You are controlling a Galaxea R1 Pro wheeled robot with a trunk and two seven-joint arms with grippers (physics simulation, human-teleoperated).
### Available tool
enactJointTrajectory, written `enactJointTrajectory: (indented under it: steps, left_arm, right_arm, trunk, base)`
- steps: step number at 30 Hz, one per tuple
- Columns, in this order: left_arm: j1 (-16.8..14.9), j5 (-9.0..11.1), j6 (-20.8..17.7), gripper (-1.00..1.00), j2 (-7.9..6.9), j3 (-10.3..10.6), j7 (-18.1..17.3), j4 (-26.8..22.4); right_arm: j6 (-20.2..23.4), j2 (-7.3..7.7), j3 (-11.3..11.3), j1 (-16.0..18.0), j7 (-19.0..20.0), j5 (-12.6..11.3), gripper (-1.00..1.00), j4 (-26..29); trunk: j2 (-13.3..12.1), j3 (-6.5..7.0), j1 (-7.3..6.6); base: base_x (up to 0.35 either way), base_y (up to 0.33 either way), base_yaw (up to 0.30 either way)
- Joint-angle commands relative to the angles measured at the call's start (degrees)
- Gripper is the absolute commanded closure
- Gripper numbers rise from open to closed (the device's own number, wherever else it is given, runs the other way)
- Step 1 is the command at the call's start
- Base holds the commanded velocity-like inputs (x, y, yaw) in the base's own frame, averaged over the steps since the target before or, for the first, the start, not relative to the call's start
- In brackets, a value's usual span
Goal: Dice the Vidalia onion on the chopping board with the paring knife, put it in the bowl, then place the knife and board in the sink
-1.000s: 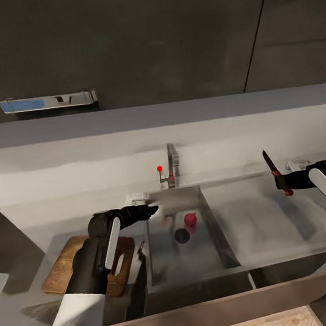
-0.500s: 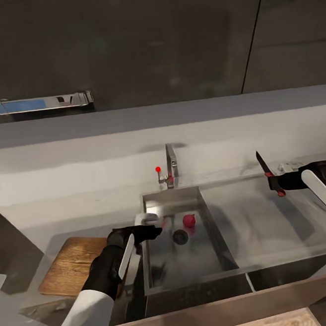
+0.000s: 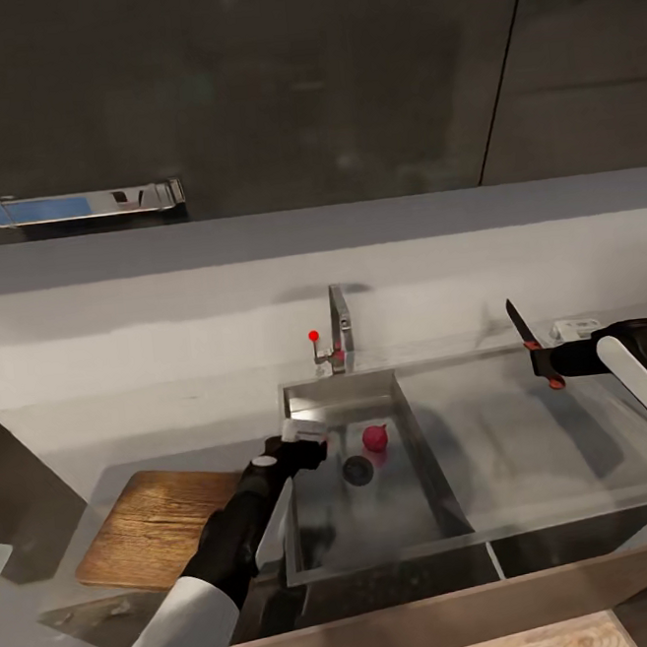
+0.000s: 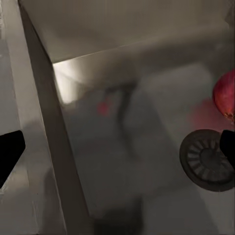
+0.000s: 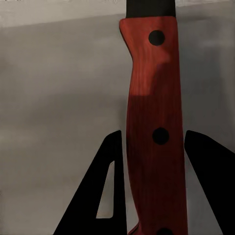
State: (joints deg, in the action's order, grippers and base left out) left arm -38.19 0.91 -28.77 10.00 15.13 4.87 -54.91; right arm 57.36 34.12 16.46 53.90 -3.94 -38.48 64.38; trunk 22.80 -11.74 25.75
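Left gripper hangs spread wide over the sink, so we can grab the onion; right gripper is clamped on the paring knife, parked aside.

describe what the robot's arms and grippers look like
Both arms are glossy black toward the wrist, each with a long white panel along the forearm; the left arm turns white nearer the shoulder. The left gripper and the right gripper are black. Their fingers look like flat black wedges.

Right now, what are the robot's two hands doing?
Left gripper: open, empty, above the sink's left edge.
Right gripper: shut on the knife.
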Motion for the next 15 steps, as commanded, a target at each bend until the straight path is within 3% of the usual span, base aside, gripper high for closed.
enactJointTrajectory:
  steps: [1, 10, 15]
  left_arm:
    - [0.0, 0.1, -0.3, -1.0, 0.0, 0.2, 0.3, -0.3]
    - [0.0, 0.3, -0.4, -1.0, 0.0, 2.3, 0.3, -1.4]
    - [0.0, 0.4, -0.5, -1.0, 0.0, 2.8, 0.3, -1.8]
  right_arm:
    - [0.1, 0.07, 0.2, 0.1, -0.4, -0.5, 1.0, 0.0]
    - [0.0, 0.03, 0.2, 0.1, -0.2, -0.5, 1.0, 0.0]
    - [0.0, -1.49, 0.2, 0.1, -0.2, -0.5, 1.0, 0.0]
  trunk:
    - [0.1, -0.12, 0.04]
    - [0.1, -0.12, 0.04]
    - [0.1, -0.12, 0.04]
  base:
    - [0.0, 0.0, 0.0]
    - [0.0, 0.0, 0.0]
    - [0.0, 0.0, -0.009]
